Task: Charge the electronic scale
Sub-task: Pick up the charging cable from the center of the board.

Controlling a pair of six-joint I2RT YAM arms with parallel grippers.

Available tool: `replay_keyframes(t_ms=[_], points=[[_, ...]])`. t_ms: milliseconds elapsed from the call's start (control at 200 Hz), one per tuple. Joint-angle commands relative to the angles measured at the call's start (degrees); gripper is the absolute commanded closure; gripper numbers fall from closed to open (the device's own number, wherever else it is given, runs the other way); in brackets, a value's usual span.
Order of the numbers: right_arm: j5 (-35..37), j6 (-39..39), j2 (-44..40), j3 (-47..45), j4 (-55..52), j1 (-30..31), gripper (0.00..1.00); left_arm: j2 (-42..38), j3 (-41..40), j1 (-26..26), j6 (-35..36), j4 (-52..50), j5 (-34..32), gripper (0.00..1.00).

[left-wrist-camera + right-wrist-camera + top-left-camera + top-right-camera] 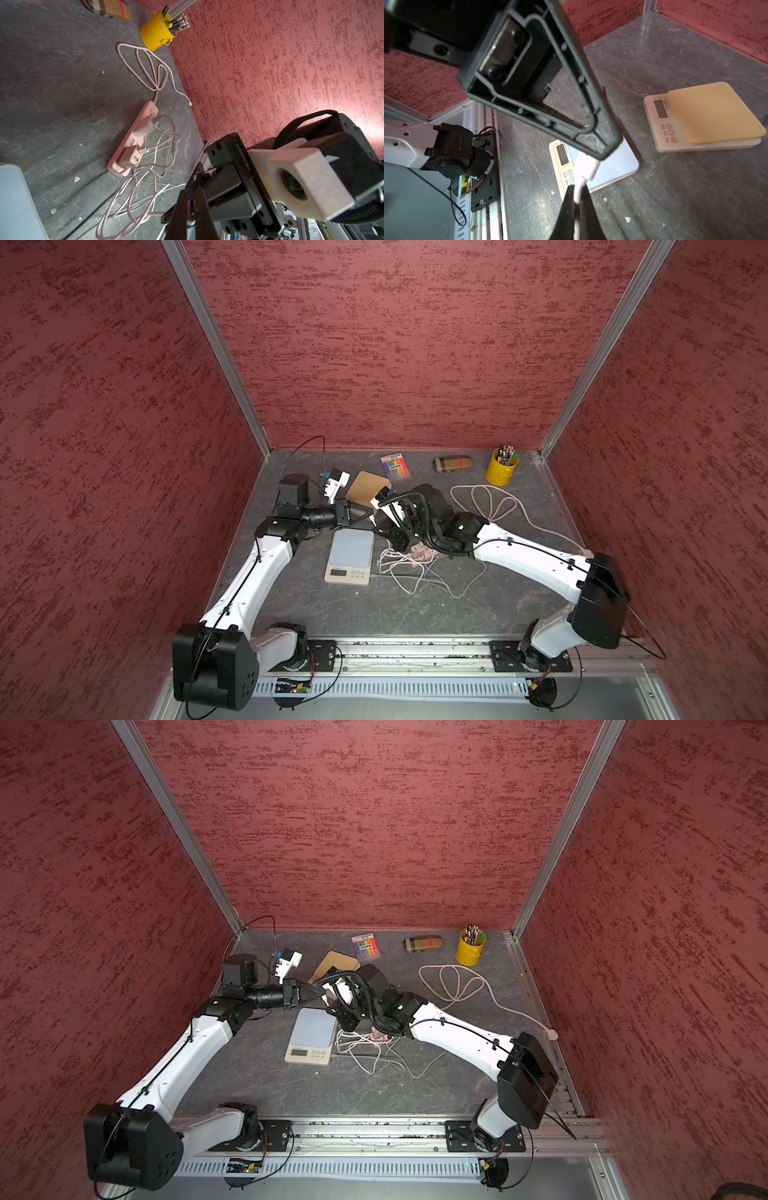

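The scale (pixel 351 549) is lying flat near the middle of the worktop (pixel 415 614), with its display facing the robot's base. In the right wrist view the scale (pixel 610 166) is showing a pale blue plate. A second scale (pixel 706 116) with a tan plate is sitting farther back, apart from the first.

Both pincers are meeting just above the scale's far right corner in both top views.

- Left pincer (pixel 370 517): it is reaching in from the left with its jaws closed together. In the right wrist view the left pincer (pixel 602 149) is taking the upper end of the plug (pixel 588 169) in at its tip.
- Right pincer (pixel 576 199): its jaws are standing almost together and are pinching the pink cable (pixel 577 195) just behind the plug. In a top view the right pincer (pixel 378 531) is pointing toward the left pincer, tip to tip.

The plug is hanging over the scale's plate and is not touching it, as far as can be told.

The strip (pixel 133 141) is lying just to the right of the scale, under the right arm in the top views. Two adapters are sitting in it. Loose loops of cable (pixel 133 197) are spreading over the worktop beside the strip and toward the scale.
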Motion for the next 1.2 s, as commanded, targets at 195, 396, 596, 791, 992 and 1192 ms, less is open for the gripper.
replay_keyframes(t_ms=[195,396,596,791,992,1192], points=[[9.49,1.49,-4.11,-3.35,11.25,1.06,0.63,-5.35,-4.89,-0.31,-9.43,6.4,-5.22,1.0],[11.05,-0.5,-2.31,-1.38,10.83,1.81,0.71,-6.67,-6.24,-0.31,-12.55,8.35,-6.79,1.0],[11.07,-1.07,-1.5,-0.81,10.53,1.91,0.91,-6.44,-6.34,-0.31,-14.08,10.06,-7.04,1.0],[10.52,-1.9,-1.11,-0.49,10.07,1.86,1.0,-5.96,-6.47,-0.31,-14.68,10.83,-6.72,1.0],[11.6,-3.9,0.8,2.14,6.08,1.91,1.0,-5.24,-5.29,0.9,-10.31,6.78,-6.97,0.61],[14.16,-5.18,9.12,7.86,-3.59,-1.71,1.0,1.9,1.61,9.09,6.08,-7.59,-10.7,0.41]])
